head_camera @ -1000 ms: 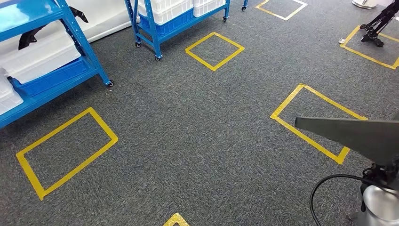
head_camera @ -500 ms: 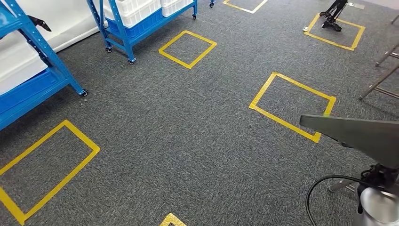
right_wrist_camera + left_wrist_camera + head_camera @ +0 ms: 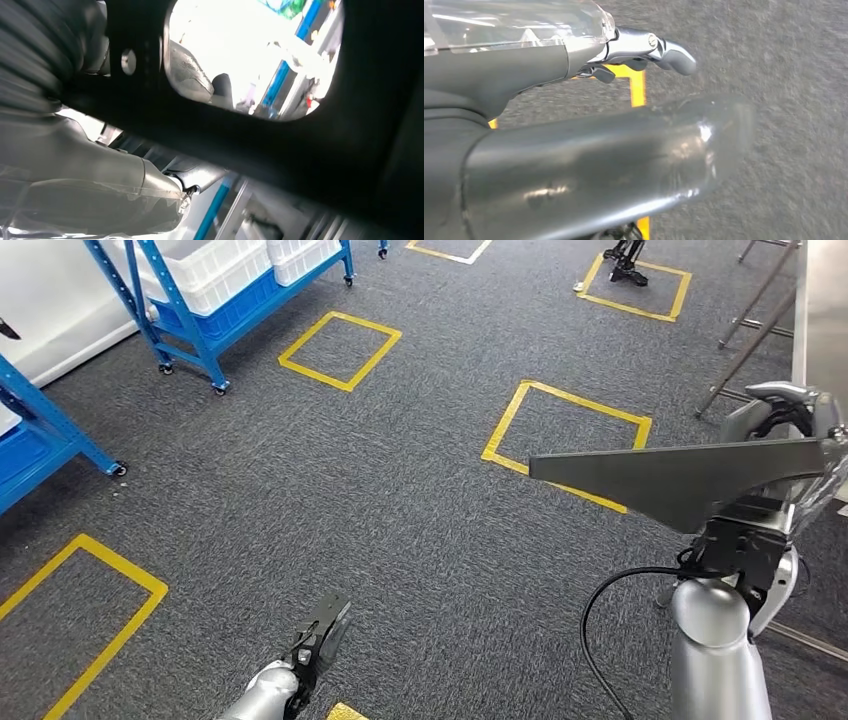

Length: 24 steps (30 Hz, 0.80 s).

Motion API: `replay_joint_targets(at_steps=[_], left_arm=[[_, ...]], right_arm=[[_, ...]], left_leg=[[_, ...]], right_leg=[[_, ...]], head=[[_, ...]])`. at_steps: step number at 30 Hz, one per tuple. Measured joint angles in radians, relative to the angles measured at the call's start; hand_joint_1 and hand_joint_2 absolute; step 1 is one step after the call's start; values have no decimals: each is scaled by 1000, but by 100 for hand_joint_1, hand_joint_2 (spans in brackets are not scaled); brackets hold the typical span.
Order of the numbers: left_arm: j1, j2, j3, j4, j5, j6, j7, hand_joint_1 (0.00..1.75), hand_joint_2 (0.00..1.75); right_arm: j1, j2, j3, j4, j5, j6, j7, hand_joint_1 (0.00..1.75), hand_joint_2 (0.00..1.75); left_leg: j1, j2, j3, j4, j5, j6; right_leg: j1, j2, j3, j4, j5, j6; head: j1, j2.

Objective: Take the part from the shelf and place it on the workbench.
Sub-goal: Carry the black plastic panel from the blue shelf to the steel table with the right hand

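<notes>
The part (image 3: 680, 476) is a moulded, dark grey shell, wedge-shaped from this side, held level over the carpet at the right of the head view. My right hand (image 3: 790, 420) grips its wide end, the fingers mostly hidden behind the shell. In the right wrist view the part (image 3: 250, 135) is a dark frame with a rounded cut-out, close against my right hand (image 3: 90, 165). My left hand (image 3: 318, 635) hangs low over the floor, fingers straight and holding nothing; the left wrist view shows the left hand (image 3: 644, 47) above the carpet. A grey workbench edge (image 3: 822, 310) stands at the far right.
A blue wheeled shelf (image 3: 195, 310) with white bins (image 3: 215, 265) stands at the back left, and another blue shelf (image 3: 45, 435) at the left edge. Yellow tape rectangles (image 3: 565, 440) mark the grey carpet. Slanted metal legs (image 3: 745, 335) stand beside the workbench. A black tripod (image 3: 625, 265) stands far back.
The camera has swung right, so shelves and tape marks have slid left. My right arm has moved the part at about the same height. My left hand has come into view at the bottom.
</notes>
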Motion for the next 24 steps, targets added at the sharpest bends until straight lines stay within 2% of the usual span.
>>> replay_joint_targets(at_steps=[1, 2, 4, 5, 6, 8, 9, 10, 11, 12, 13, 14, 15, 16, 17, 19, 21, 23, 24], left_arm=[[0, 0, -13, -4, 18, 2, -2, 0, 0], [4, 0, -25, -7, 33, 5, -5, 0, 0], [8, -2, -49, -12, 52, 8, -9, 0, 0], [4, -5, -60, -15, 58, 9, -11, 0, 0], [-2, -8, -72, -18, 64, 8, -11, 0, 0], [-9, -10, -93, -21, 74, 4, -10, 0, 0], [-8, -10, -101, -22, 78, 1, -7, 0, 0], [-7, -10, -110, -22, 83, 0, -4, 0, 0], [-6, -10, -119, -22, 88, -1, -1, 0, 0], [-7, -10, -128, -23, 93, -1, 1, 0, 0], [-9, -10, -137, -23, 99, -1, 2, 0, 0], [-11, -10, -145, -23, 103, -1, 3, 0, 0], [-12, -10, -152, -23, 108, -1, 4, 0, 0], [-12, -10, -159, -23, 112, -1, 5, 0, 0], [-12, -10, -165, -24, 115, 0, 6, 0, 0], [-11, -10, -176, -24, 123, 0, 8, 0, 0], [-12, -10, -185, -25, 130, 0, 8, 0, 0], [-8, -8, -194, -26, 138, -1, 9, 0, 0], [-4, -7, -197, -26, 142, -1, 11, 0, 0]], right_arm=[[-10, 3, 7, 6, -3, -4, 2, 175, 175], [-17, 5, 13, 12, -6, -6, 4, 175, 175], [-23, 7, 23, 20, -8, -4, 4, 175, 175], [-26, 7, 26, 24, -8, -2, 4, 175, 175], [-34, 8, 30, 29, -7, -1, 3, 175, 175], [-53, 10, 39, 41, -3, 2, 3, 175, 175], [-62, 11, 43, 47, -2, 3, 3, 175, 175], [-69, 11, 47, 55, -1, 5, 4, 175, 175], [-79, 12, 49, 61, 0, 9, 5, 175, 175], [-94, 12, 51, 65, 0, 13, 7, 175, 175], [-114, 12, 52, 68, 0, 20, 11, 175, 175], [-138, 11, 53, 69, 2, 28, 17, 175, 175], [-162, 10, 53, 70, 6, 37, 25, 175, 175], [-184, 10, 55, 69, 12, 47, 34, 175, 175], [-202, 8, 56, 69, 20, 57, 43, 175, 175], [-226, 6, 62, 69, 39, 70, 58, 175, 175], [-245, 5, 71, 67, 55, 73, 68, 175, 175], [-262, 5, 84, 66, 66, 72, 76, 175, 175], [-266, 5, 89, 66, 69, 71, 80, 175, 175]], left_leg=[[-2, -14, 8, -19, 3, 1], [-5, -14, 9, -23, 5, 4], [-6, 6, 12, -38, 18, 14], [-4, 16, 14, -49, 27, 20], [-3, 26, 16, -60, 35, 26], [-6, 48, 16, -70, 42, 32], [-7, 61, 15, -70, 42, 34], [-8, 73, 15, -69, 41, 34], [-8, 86, 15, -68, 39, 33], [-8, 98, 15, -66, 37, 32], [-9, 109, 15, -62, 33, 30], [-11, 119, 15, -58, 28, 27], [-14, 128, 14, -53, 23, 22], [-17, 137, 14, -49, 19, 18], [-20, 147, 13, -48, 16, 14], [-20, 162, 13, -41, 7, 5], [-16, 134, -3, 6, -23, -5], [-11, 88, -54, 121, -81, -13], [-9, 77, -86, 185, -106, -15]], right_leg=[[-3, 12, -4, -1, 5, 7], [-7, 25, -7, -4, 10, 15], [-10, 40, -14, -11, 18, 29], [-8, 28, -19, -3, 13, 32], [-4, 5, -33, 24, -5, 35], [0, -49, -82, 129, -62, 39], [0, -63, -109, 188, -86, 42], [-1, -70, -126, 224, -93, 45], [-3, -75, -128, 228, -83, 47], [-4, -81, -112, 196, -57, 48], [-4, -95, -80, 135, -22, 47], [0, -117, -46, 72, 2, 45], [5, -134, -22, 23, 16, 39], [10, -147, -9, -8, 21, 31], [15, -147, -8, -16, 17, 23], [14, -126, -11, -20, 19, 10], [8, -107, -7, -24, 21, -2], [7, -89, -5, -26, 22, -11], [7, -78, -5, -25, 22, -13]], head=[[0, 0], [0, 0], [0, 0], [2, 0], [6, 0], [12, 0], [13, 0], [13, 0], [14, 0], [14, 0], [14, 0], [14, 0], [14, 0], [13, 0], [11, 0], [9, 0], [8, 0], [7, 0], [7, 0]])
